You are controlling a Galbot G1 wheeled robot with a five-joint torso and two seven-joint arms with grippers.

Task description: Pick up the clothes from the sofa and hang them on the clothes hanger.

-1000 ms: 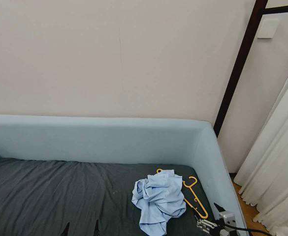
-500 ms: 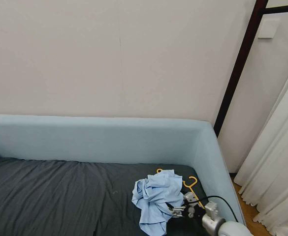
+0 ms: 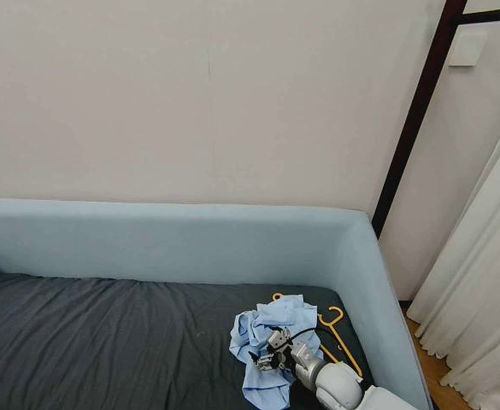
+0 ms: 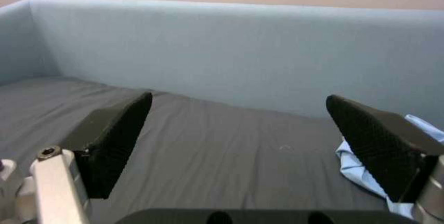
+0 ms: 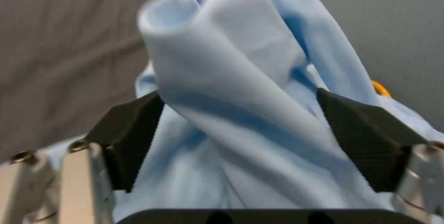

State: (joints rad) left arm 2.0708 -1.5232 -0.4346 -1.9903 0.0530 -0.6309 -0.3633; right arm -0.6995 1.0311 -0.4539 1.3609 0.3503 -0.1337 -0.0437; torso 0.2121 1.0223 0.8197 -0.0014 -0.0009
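**Sofa (image 3: 147, 243): astride the fold**

Crumpled on the dark seat cushion (image 3: 104, 342) lies the light blue shirt (image 3: 282, 323), an orange hanger (image 3: 330, 321) just beyond. The right gripper (image 3: 265, 356) rests on it, unclenched, jaws flanking a raised fold, likely to pinch there. The left gripper (image 4: 243, 130) hovers unclenched, shirt beside it.

Orange hanger (image 3: 330, 320) half buried under light-blue shirt (image 3: 277, 340); right arm (image 3: 339, 389) beside shirt cropped at bottom edge; sofa (image 3: 147, 243) cropped left of shirt.
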